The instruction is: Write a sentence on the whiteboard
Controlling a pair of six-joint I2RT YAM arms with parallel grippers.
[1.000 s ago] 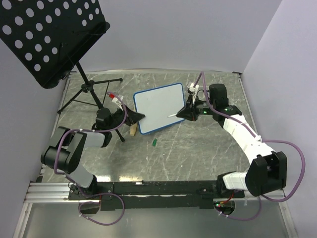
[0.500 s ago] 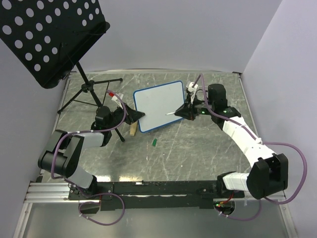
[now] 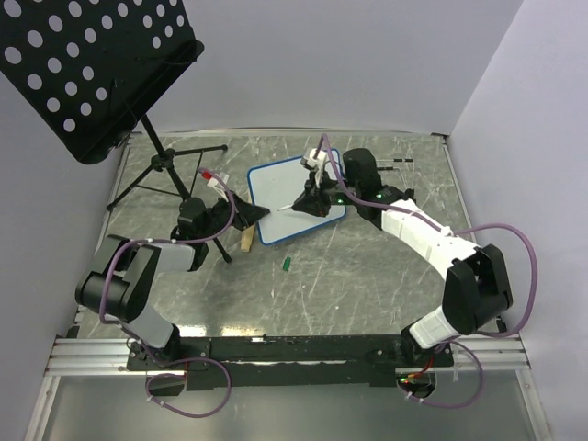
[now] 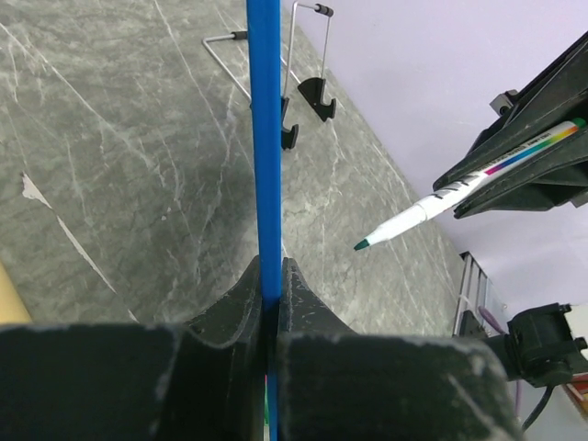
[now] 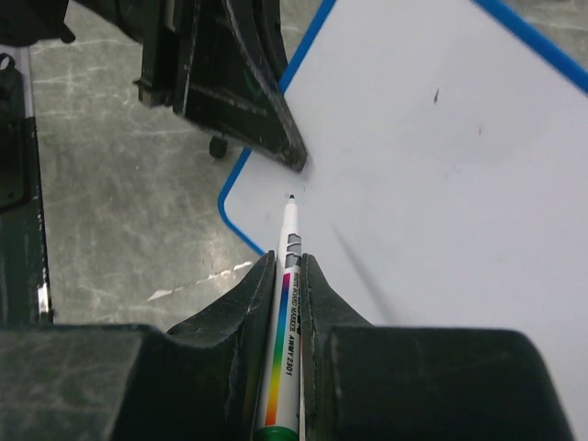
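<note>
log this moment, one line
left gripper: shut on whiteboard | right gripper: shut on marker | tip: off board | writing: none

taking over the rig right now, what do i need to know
Left gripper: shut on the blue rim of the whiteboard, holding it.
Right gripper: shut on the marker, uncapped. Its tip points at the board close to the left gripper and looks just short of the surface.
Done: board gripped, marker in hand and lined up.
Left: the whole sentence. The board shows no writing, only a few tiny specks.
A small green piece, probably the cap, lies on the table in front of the board.
</note>
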